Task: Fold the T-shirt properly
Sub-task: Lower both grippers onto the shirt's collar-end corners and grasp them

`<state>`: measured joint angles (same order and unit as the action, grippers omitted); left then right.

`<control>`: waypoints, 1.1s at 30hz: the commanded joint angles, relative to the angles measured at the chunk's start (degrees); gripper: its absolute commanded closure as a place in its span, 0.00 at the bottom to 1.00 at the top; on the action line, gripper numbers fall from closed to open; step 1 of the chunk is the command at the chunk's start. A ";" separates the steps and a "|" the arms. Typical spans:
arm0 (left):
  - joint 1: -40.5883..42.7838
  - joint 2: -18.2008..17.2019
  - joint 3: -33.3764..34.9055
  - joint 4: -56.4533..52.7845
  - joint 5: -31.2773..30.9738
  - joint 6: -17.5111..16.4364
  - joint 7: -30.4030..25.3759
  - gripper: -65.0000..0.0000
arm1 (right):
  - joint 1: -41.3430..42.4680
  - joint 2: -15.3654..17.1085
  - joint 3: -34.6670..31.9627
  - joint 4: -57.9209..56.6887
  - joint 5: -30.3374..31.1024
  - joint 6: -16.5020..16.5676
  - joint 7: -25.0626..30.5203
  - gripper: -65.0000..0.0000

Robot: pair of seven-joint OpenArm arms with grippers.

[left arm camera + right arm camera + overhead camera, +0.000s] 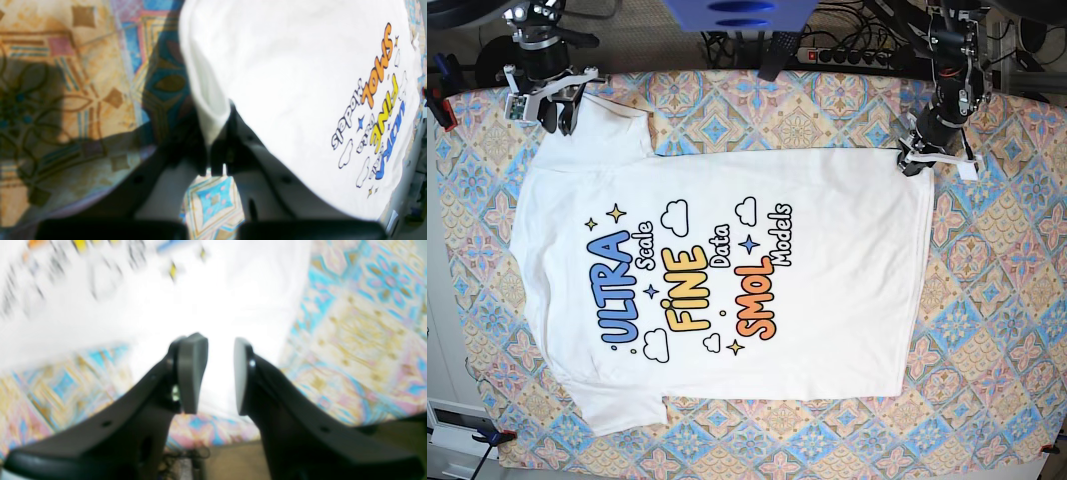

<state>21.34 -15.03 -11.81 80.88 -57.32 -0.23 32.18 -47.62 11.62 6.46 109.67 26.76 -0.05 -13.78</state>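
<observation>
The white T-shirt [827, 300] lies spread flat, print side up, with "ULTRA FiNE SMOL" reading sideways, the sleeves on the left and the hem on the right. My left gripper [914, 160] is at the shirt's far right corner. In the left wrist view it [213, 146] is shut on a raised fold of the white cloth [283, 83]. My right gripper [562, 115] is at the far left, by the upper sleeve. In the right wrist view it [220, 373] is open and empty, just above the blurred white cloth [217, 300].
A patterned tablecloth [987, 300] covers the table and shows around the shirt on every side. A power strip with cables [827, 55] lies at the front left corner. A blue object [737, 12] hangs over the back middle.
</observation>
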 commanded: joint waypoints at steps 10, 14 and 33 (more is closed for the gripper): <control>1.21 -1.46 -0.01 0.39 0.22 0.36 1.35 1.00 | 5.99 0.47 9.06 -4.74 8.09 0.36 -11.05 0.73; 1.21 -1.46 -0.01 0.39 0.22 0.36 1.35 1.00 | 8.80 0.47 9.67 -7.91 8.53 0.36 -13.60 0.61; 1.21 -1.46 -0.01 0.39 0.22 0.36 1.35 1.00 | 12.67 0.21 14.60 -21.36 17.94 16.54 -14.75 0.48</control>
<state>22.09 -16.03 -11.73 80.88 -57.54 -0.67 32.93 -34.76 11.05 20.67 87.42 43.97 15.92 -29.50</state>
